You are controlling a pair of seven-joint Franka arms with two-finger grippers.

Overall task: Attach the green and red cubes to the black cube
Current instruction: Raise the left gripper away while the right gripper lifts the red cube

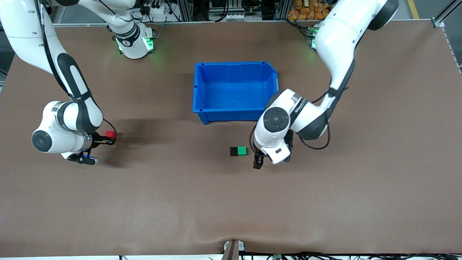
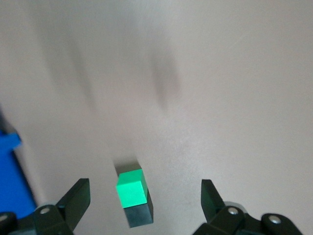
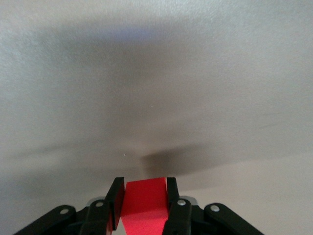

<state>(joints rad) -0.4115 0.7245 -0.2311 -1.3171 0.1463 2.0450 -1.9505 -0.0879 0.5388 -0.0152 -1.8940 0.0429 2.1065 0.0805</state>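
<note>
A green cube point(image 1: 242, 150) and a black cube point(image 1: 234, 151) sit joined side by side on the brown table, the green one toward the left arm's end. In the left wrist view the green cube point(image 2: 131, 188) and black cube point(image 2: 139, 215) show between the spread fingers. My left gripper point(image 1: 260, 161) is open and empty, well above the table near the green cube and apart from it. My right gripper point(image 1: 108, 140) is shut on a red cube point(image 1: 110, 134) near the right arm's end of the table. The right wrist view shows the red cube point(image 3: 145, 203) clamped between both fingers.
A large blue bin point(image 1: 234, 65) stands on the table, farther from the front camera than the cube pair, and looks empty. Its corner shows in the left wrist view point(image 2: 12, 181). Brown table surface lies between the red cube and the pair.
</note>
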